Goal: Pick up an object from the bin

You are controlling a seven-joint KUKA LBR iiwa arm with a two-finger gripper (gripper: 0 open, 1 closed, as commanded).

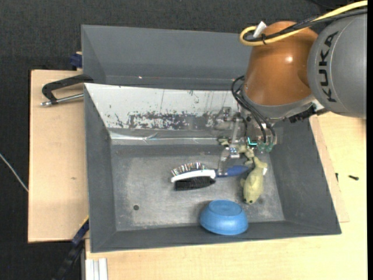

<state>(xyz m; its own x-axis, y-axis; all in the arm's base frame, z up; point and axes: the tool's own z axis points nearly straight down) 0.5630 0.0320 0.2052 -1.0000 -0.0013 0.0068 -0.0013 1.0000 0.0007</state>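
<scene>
The grey metal bin (140, 191) holds three loose things towards its near right. The arm (280, 63), under its orange cover, reaches in from the right over the bin's far right part. A round blue bowl (223, 217) lies upside down against the near wall. A brush (192, 177) with black bristles, a white body and a blue handle lies mid-floor. A pale tan soft thing (253, 184) lies just right of it. The claw (236, 150) hangs low over the brush's handle end; how far open it is cannot be told.
</scene>
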